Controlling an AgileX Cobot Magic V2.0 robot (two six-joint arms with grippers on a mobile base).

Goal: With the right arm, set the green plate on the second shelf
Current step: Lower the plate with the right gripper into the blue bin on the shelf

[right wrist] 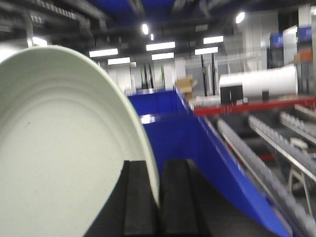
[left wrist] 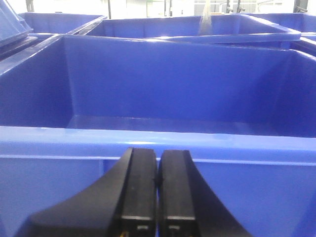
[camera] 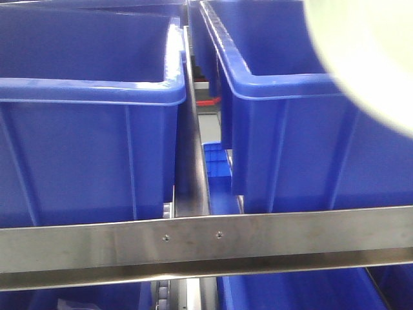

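Note:
The pale green plate (right wrist: pixel 64 148) stands on edge in the right wrist view, its rim pinched between the two black fingers of my right gripper (right wrist: pixel 159 197), which is shut on it. In the front view the same green plate (camera: pixel 368 51) shows as a blurred pale disc at the top right, above a blue bin (camera: pixel 303 129); the right gripper itself is hidden there. My left gripper (left wrist: pixel 158 197) is shut with nothing in it, and it hovers just before the rim of an empty blue bin (left wrist: pixel 163 138).
Two deep blue bins (camera: pixel 90 142) stand side by side on a shelf with a steel front rail (camera: pixel 206 242) and a steel divider (camera: pixel 193 142) between them. More blue bins sit below the rail and behind. Roller tracks (right wrist: pixel 276 153) run at the right.

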